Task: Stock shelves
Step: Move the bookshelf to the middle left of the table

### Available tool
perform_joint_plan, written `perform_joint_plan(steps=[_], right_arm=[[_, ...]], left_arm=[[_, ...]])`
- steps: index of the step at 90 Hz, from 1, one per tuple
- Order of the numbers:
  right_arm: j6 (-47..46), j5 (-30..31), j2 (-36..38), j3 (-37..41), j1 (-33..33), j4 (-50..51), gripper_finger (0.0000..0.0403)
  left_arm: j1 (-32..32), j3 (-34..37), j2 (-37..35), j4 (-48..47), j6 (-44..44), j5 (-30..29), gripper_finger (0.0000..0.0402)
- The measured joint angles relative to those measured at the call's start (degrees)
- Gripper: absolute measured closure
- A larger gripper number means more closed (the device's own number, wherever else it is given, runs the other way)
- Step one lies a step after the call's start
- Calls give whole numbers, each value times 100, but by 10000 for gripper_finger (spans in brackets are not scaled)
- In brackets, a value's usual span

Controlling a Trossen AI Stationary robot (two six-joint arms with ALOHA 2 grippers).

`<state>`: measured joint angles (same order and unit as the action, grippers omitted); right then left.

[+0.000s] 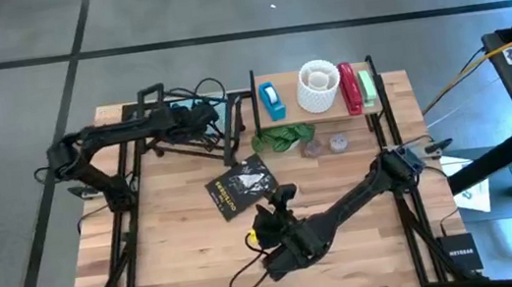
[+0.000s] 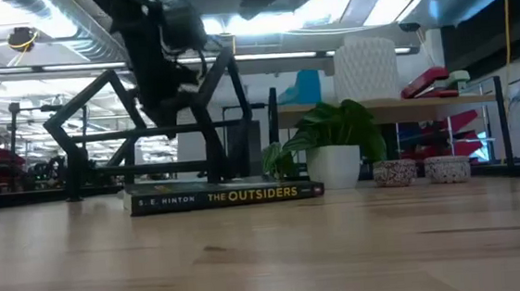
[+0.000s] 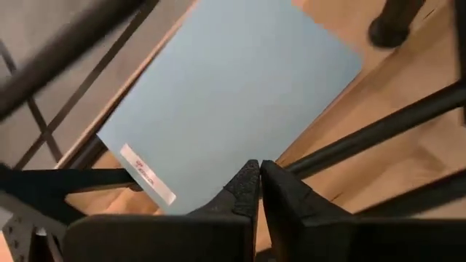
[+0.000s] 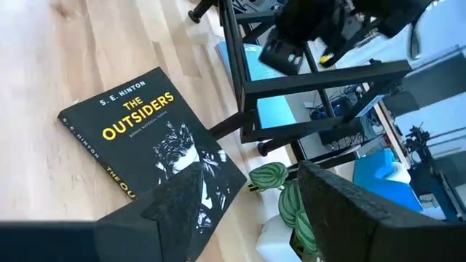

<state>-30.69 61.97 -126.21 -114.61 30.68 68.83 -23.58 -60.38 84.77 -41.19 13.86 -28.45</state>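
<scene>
Two arms are over the worktop (image 1: pixel 182 262). The left gripper (image 1: pixel 205 118) sits at upper centre-left of the high view, inside the thin bars of the black rack (image 1: pixel 184 123); its fingers (image 3: pixel 244 191) are pressed together above a light-blue book (image 3: pixel 233 102), which lies tilted among the bars. The rack stands at the worktop's far edge, just beside the wooden shelf board (image 1: pixel 316 106) at upper centre-right. That board carries a blue tape dispenser (image 1: pixel 271 101), a white ribbed pot (image 1: pixel 319 87) and a red stapler (image 1: pixel 349 88), leaving little bare board. Below it a green plant (image 1: pixel 280 139) and two small round dishes (image 1: pixel 325 145) stand near each other. A black paperback (image 1: pixel 242 186) lies flat at frame centre, close in front of the rack. The right gripper (image 1: pixel 280 205) hovers just beside the paperback's lower right corner, fingers (image 4: pixel 364 207) apart, holding nothing. The lower left of the worktop is open wood.
</scene>
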Motion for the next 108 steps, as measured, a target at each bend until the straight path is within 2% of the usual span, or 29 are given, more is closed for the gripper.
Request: perform_joint_plan(steps=[26, 54, 71, 81, 96, 108], right_arm=[[594, -54, 0, 0, 0, -448, 194], [989, -211, 0, 0, -76, -581, 194], [1204, -469, 0, 3, -118, -577, 194], [1338, -509, 9, 195, -133, -631, 194], [1512, -908, 7, 609, -331, -1036, 194], [1850, -1105, -4, 760, -477, -1328, 194]], left_arm=[[377, -2, -723, -137, 208, 2, 401], [644, -2, -1051, -771, 569, -63, 401], [772, -2, -1391, -1094, 815, 428, 401], [807, -2, -1744, -1104, 647, 732, 402], [735, -2, -2500, -1209, 605, 508, 397], [545, -2, -3078, -1380, 650, 361, 374]])
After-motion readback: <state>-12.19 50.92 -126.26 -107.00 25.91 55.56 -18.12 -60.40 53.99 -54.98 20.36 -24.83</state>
